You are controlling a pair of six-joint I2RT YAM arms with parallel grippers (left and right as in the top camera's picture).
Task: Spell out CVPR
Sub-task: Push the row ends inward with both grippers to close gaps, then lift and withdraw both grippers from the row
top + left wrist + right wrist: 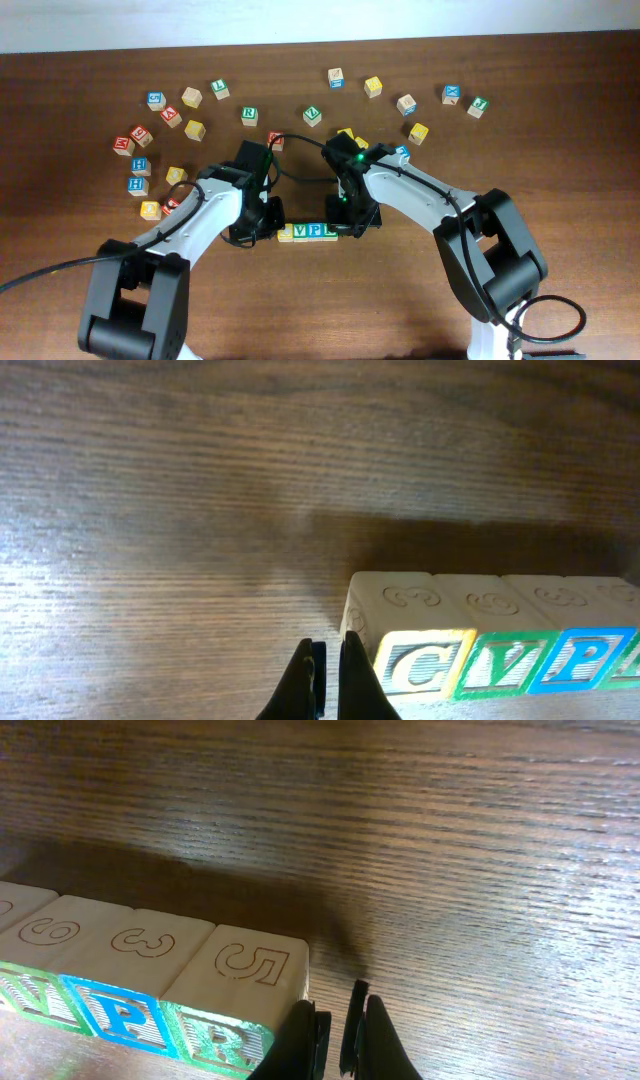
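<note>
Looking down from overhead, you have the row of letter blocks (310,232) lying on the table (560,150) between the two arms, roughly mid-table. From the left wrist you can read it clearly. The C block (418,665), in a yellow frame, sits at the end. The V block (492,663), in green, touches it, followed by the P block (580,658) in blue. A green-framed edge just enters at the right border. The right wrist shows the other end, where the green-framed R block (222,1045) has a 5 carved on its top face. It touches the P beside it, whose top carries a 3. The four sit flush, side by side, in one straight line.

Your left gripper (330,685) stands low at the C end of the row. Its fingers are drawn together with only a sliver between them, and they hold nothing. One finger is just beside the C block's corner, and you cannot tell whether it touches. Your right gripper (338,1040) is at the R end, its fingers likewise closed up on nothing, just beside that block's side. Loose blocks (373,86) lie scattered across the far part of the table, well apart from the row.
</note>
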